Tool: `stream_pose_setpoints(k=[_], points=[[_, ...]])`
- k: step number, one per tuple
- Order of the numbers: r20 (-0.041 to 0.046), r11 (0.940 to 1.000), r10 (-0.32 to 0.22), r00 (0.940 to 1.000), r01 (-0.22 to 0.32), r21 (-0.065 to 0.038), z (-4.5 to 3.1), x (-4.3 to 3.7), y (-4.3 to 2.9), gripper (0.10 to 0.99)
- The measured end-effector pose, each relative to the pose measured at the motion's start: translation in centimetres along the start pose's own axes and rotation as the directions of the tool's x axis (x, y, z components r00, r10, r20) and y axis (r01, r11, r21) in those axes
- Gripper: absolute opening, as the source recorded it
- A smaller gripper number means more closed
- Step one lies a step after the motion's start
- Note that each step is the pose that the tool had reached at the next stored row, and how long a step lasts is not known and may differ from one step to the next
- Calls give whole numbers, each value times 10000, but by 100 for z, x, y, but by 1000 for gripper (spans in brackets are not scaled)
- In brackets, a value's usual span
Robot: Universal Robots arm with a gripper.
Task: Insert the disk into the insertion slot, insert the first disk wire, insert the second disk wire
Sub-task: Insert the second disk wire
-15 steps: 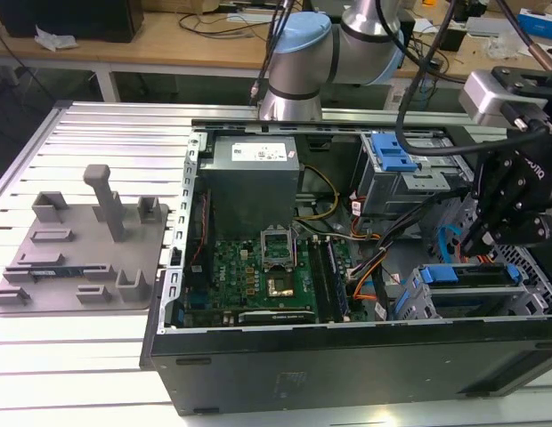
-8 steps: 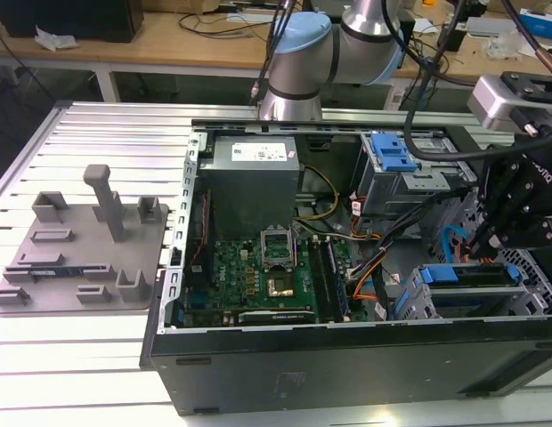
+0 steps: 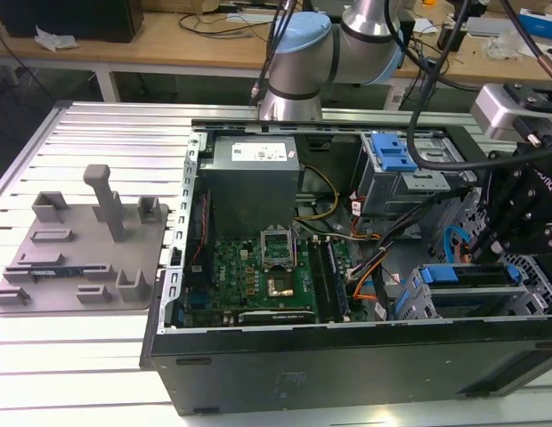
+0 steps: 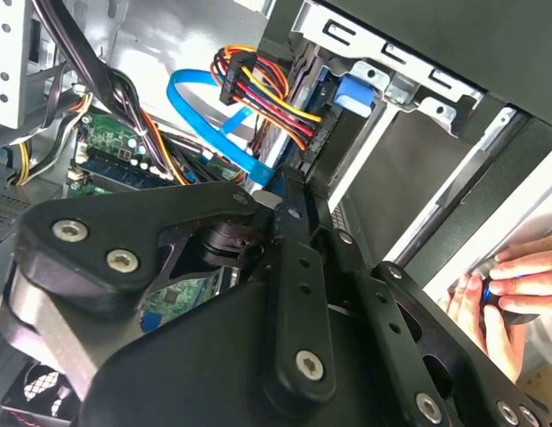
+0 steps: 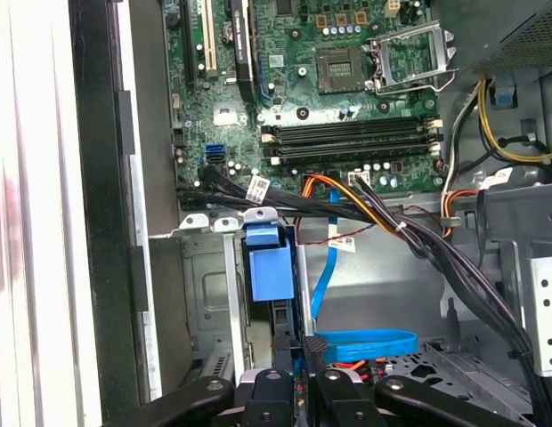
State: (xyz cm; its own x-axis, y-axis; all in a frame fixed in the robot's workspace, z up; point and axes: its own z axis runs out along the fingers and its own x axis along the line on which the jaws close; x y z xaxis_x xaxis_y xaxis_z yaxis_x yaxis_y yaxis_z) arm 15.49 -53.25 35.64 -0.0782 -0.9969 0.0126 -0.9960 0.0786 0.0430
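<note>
The gripper (image 4: 289,200) is clamped on the flat blue cable's (image 4: 209,120) plug at the disk (image 3: 467,276) in its slot (image 3: 409,298); I'd push squarely, avoiding the colored wire bundle (image 4: 267,98).

We see the robot arm (image 3: 347,40) reach in from the far side of the scene, its grey tubes and pale blue joint caps bent toward the exterior view's right. At that end the black wrist assembly (image 3: 516,205) points downward, a silver camera block (image 3: 503,111) mounted above it. The gripper (image 5: 298,356) shows in both wrist views as black linkage bars studded with bolts, its fingers (image 4: 294,222) drawn together into a narrow tip. At the near right edge of the second wrist view, we also see a person's hand (image 4: 503,289), fingers curled around a small dark object.
</note>
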Motion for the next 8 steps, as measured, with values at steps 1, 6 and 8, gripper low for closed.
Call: stream_pose_setpoints(k=[1,6,8], points=[[2,10000,0,10000,0,-1,7,1,-1,161],[160,10000,-8,9999,8,-13,45,9,-5,161],[181,10000,-8,9998,8,-15,49,11,-4,161]])
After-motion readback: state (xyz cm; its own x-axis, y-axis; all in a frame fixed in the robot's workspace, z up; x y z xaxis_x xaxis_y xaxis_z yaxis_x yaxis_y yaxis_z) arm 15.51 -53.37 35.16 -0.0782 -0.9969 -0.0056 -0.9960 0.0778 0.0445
